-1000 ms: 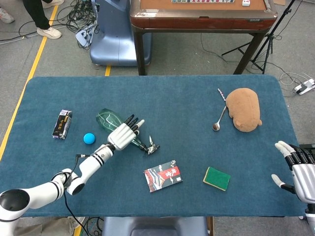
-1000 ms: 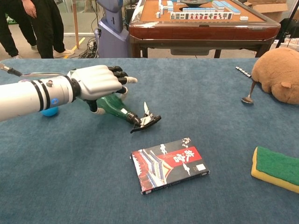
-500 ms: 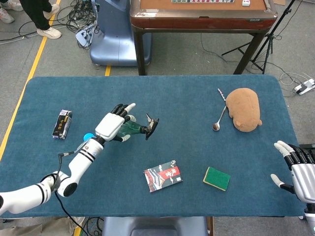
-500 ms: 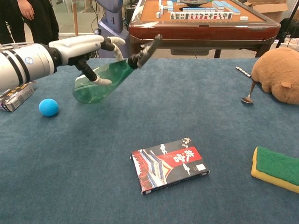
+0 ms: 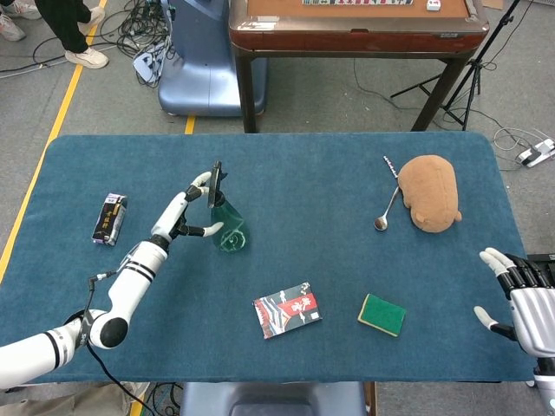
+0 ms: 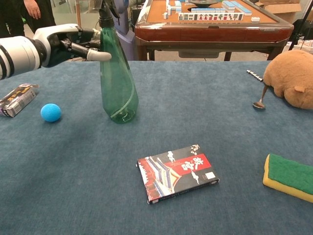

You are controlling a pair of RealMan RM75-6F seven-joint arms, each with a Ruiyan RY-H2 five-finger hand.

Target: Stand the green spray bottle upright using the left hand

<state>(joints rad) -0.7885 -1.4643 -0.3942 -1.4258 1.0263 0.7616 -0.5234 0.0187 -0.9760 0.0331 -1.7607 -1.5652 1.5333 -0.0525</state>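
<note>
The green spray bottle point(image 5: 227, 230) point(image 6: 117, 88) stands upright on the blue table, its base on the cloth and its black trigger head on top. My left hand point(image 5: 178, 217) point(image 6: 68, 41) is at its left side. The thumb crosses the front of the neck and the other fingers reach behind it, so the hand holds the bottle at the neck. My right hand point(image 5: 520, 299) hovers at the table's right front edge, fingers spread, holding nothing. It shows only in the head view.
A blue ball point(image 6: 50, 112) and a small dark packet point(image 5: 109, 218) lie left of the bottle. A red-and-black box point(image 5: 287, 309) and a green sponge point(image 5: 382, 314) lie toward the front. A brown plush point(image 5: 431, 192) and a spoon point(image 5: 386, 212) sit at the right.
The left hand lifted the bottle off the table, swung it from lying to vertical and set its base down, a little to the right of where the base lay. The right hand stayed put.
</note>
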